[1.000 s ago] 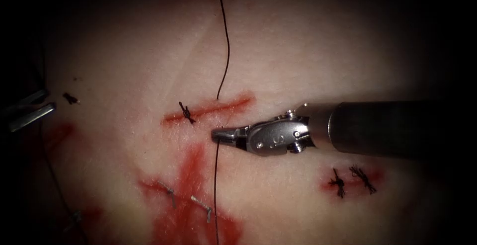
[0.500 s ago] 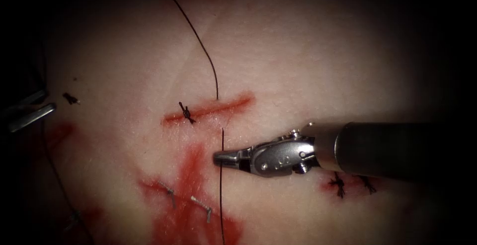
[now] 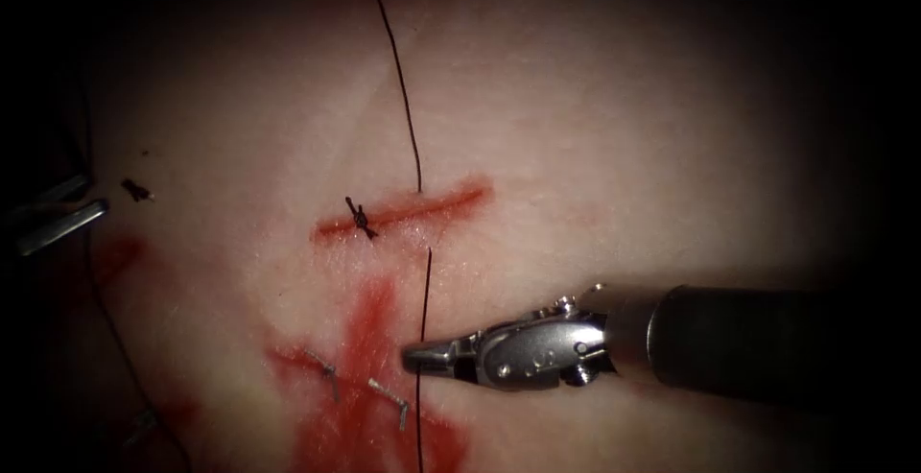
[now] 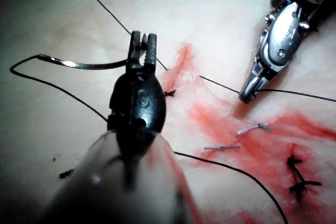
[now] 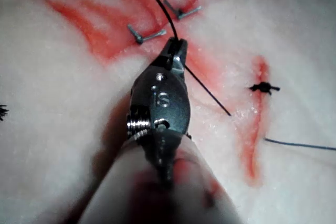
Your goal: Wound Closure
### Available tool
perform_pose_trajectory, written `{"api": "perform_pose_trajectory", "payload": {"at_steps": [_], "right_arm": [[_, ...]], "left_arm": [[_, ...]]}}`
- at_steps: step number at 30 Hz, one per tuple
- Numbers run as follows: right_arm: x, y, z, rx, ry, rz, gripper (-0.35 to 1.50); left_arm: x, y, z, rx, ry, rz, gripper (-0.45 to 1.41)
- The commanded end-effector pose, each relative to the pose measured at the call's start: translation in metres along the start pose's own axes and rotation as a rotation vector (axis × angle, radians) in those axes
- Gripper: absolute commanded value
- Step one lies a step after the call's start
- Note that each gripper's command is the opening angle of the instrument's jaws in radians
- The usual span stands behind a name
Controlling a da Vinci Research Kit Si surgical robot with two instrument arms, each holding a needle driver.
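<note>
**Right tool** (image 3: 417, 356): jaws pressed together, pinching the thread (image 3: 425, 300). In the right wrist view the strand passes through the very tip of the right tool (image 5: 176, 45). From the jaws the thread runs straight up to where it leaves the tissue (image 3: 595, 99), just short of the cut (image 3: 403, 212). Beyond the cut, a second stretch of thread rises from its far edge, toward the right half of the cut, and leads away from the jaws. Over the last second this tool has moved away from the cut with the thread held, and the stretch between jaws and tissue is longer.

**Left tool** (image 4: 143, 40): jaws closed on the needle (image 4: 84, 65), gripping it close to one end. The rest of the curve extends sideways from the jaws, clear of the tissue. Thread leaves the far end of the needle, loops back and passes under the tool's body.

**Cut:** one dark knot (image 3: 360, 217) sits on it near its left end, well apart from the right jaws. In the left wrist view the knot (image 4: 169, 94) lies just beside the left tool.

**Surface:** red fluid (image 3: 369, 339) spreads over the tissue directly under and beside the right jaws. Two small grey tied stitches lie in it, one near the jaw tips and the other (image 3: 321, 366) further left.
</note>
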State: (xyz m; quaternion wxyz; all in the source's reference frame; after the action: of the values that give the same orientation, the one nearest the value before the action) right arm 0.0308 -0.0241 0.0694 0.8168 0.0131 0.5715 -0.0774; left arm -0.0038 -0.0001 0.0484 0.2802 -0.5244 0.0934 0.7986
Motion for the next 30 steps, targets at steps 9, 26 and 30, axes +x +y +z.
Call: {"api": "perform_pose_trajectory", "payload": {"at_steps": [9, 26, 30], "right_arm": [[0.0018, -0.0018, 0.0003, 0.036, 0.001, 0.028, -0.35], [0.0042, -0.0049, -0.0004, 0.1, -0.01, 0.027, -0.35], [0.0044, -0.0052, -0.0005, 0.11, -0.015, 0.035, -0.35]], "left_arm": [[-0.0004, 0.0, 0.0008, -0.003, 0.003, 0.0, -0.45], [-0.0004, 0.0001, 0.0009, -0.003, 0.004, 0.001, -0.45], [-0.0004, 0.0001, 0.0009, -0.003, 0.004, 0.001, -0.45]]}}
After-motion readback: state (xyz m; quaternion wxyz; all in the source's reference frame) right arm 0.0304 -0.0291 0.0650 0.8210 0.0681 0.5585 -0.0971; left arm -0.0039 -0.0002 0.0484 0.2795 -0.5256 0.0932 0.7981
